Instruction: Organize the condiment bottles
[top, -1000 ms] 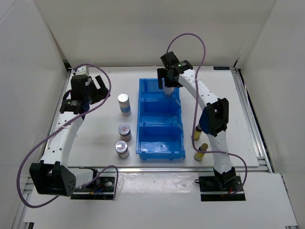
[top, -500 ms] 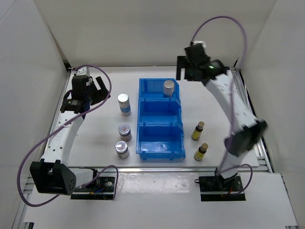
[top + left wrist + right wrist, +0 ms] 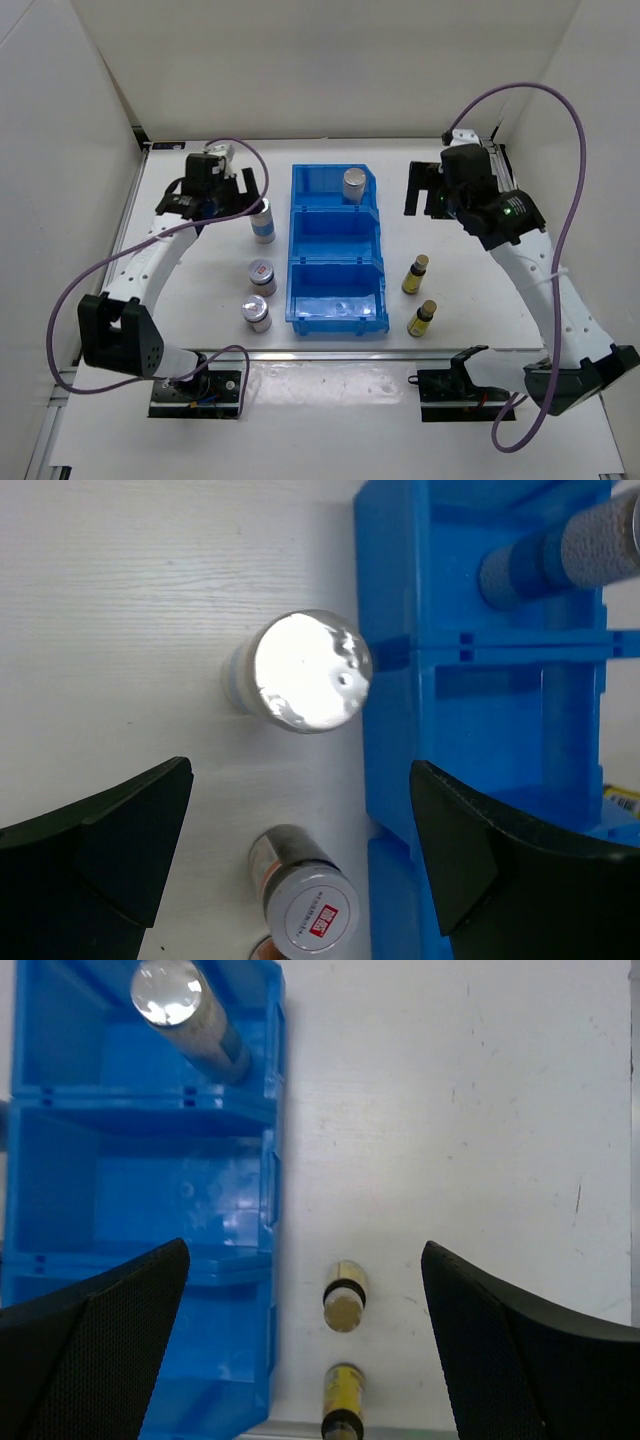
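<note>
A blue bin (image 3: 336, 263) sits on the tabletop (image 3: 470, 290), one tall silver-topped cylinder (image 3: 354, 185) standing in its far compartment. The left hand (image 3: 300, 770), spread wide and empty, hovers over the second cylinder (image 3: 305, 670) just left of the bin, two short jars (image 3: 262, 274) nearer. The right hand (image 3: 303, 1248), likewise spread and empty, hangs right of the bin, beyond two amber bottles (image 3: 415, 273).

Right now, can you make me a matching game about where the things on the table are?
Things:
1. blue bin
2. amber bottles
3. short jars
4. left end effector

Places or states:
A. standing on the table, right of the bin
B. holds one tall cylinder in its far compartment
C. open, by the other tall cylinder
D. standing on the table, left of the bin

Pairs: 1-B, 2-A, 3-D, 4-C
</note>
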Tool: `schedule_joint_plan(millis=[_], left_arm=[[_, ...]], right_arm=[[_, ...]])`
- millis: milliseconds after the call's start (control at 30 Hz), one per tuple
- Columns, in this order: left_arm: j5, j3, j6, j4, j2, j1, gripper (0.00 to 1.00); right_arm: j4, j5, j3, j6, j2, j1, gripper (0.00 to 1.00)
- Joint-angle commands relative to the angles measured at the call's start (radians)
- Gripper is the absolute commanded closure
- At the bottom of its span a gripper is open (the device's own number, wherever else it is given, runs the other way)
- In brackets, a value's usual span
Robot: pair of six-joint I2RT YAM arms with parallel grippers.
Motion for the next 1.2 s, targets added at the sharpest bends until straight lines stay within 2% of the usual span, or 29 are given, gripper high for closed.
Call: schedule_joint_plan(millis=[0,100,367,633,733,933,1167], left_arm=[[-0.066,0.088,0.081,-0.055,0.035,-0.09,0.0],[-0.171,0.119,0.092,-0.098,0.086,-0.136,0.0],[-0.242,0.179,0.072,-0.142,0.196,-0.136,0.0],[-0.24,0.208,0.063,-0.142,0.261,-0.136,0.0],[-0.231,0.208,0.063,-0.142,0.281,-0.136,0.0],[-0.222,0.217,0.054,-0.142,0.301,-0.148,0.0],[-0.276,0.307,0.054,-0.181,0.399,-0.196,0.06]], right_arm=[[-0.028,0.013,-0.055,-0.017,-0.086,0.001,0.0],[-0.038,0.023,-0.115,-0.008,-0.139,0.001,0.0],[-0.041,0.044,-0.294,0.017,-0.365,0.001,0.0],[-0.103,0.162,-0.401,0.083,-0.503,0.001,0.0],[-0.103,0.173,-0.454,0.104,-0.526,0.001,0.0],[-0.112,0.222,-0.454,0.113,-0.517,0.001,0.0],[-0.112,0.211,-0.463,0.123,-0.488,0.001,0.0]])
